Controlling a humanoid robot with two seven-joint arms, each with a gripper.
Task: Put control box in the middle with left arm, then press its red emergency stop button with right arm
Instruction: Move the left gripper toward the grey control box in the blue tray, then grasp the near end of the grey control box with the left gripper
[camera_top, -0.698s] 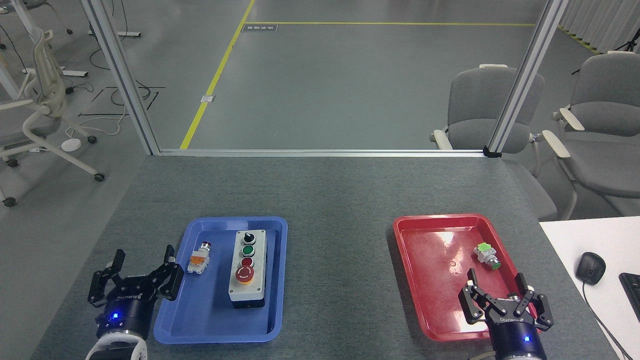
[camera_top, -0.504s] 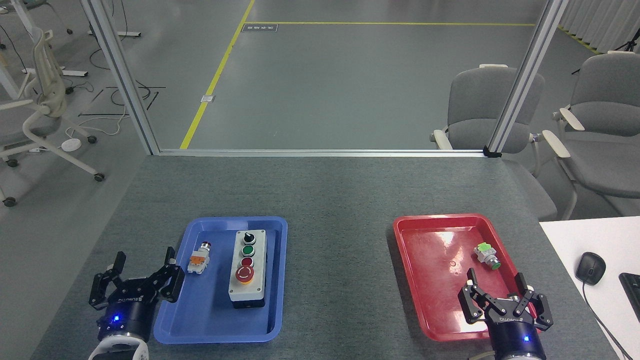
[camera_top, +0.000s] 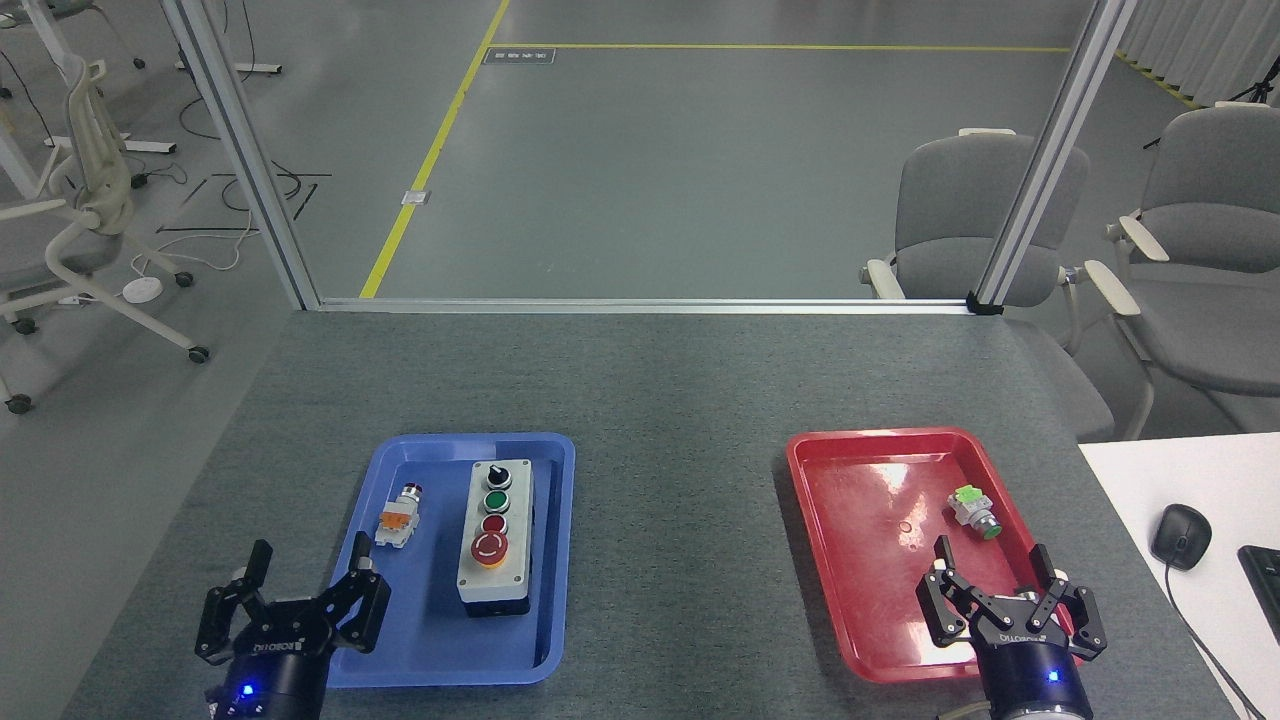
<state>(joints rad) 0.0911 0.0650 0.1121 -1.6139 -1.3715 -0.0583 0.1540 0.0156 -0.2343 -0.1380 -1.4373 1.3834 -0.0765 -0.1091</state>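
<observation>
The control box (camera_top: 497, 540), light grey on a black base, lies in the blue tray (camera_top: 440, 640), its controls running away from me. Its red emergency stop button (camera_top: 490, 548) with the yellow collar is the nearest control. My left gripper (camera_top: 307, 560) stands open at the tray's near left corner, to the left of the box and not touching it. My right gripper (camera_top: 992, 562) is open over the near end of the red tray (camera_top: 860, 590), with nothing between its fingers. The middle (camera_top: 680, 520) is bare dark grey tabletop between the two trays.
A small push-button part with an orange piece (camera_top: 399, 518) lies in the blue tray left of the box. A green-piece part (camera_top: 973, 509) lies in the red tray. A white desk with a mouse (camera_top: 1180, 535) adjoins the table at the right.
My left gripper has moved toward me and to the right, now over the blue tray's near left corner. The right arm and the box have not moved.
</observation>
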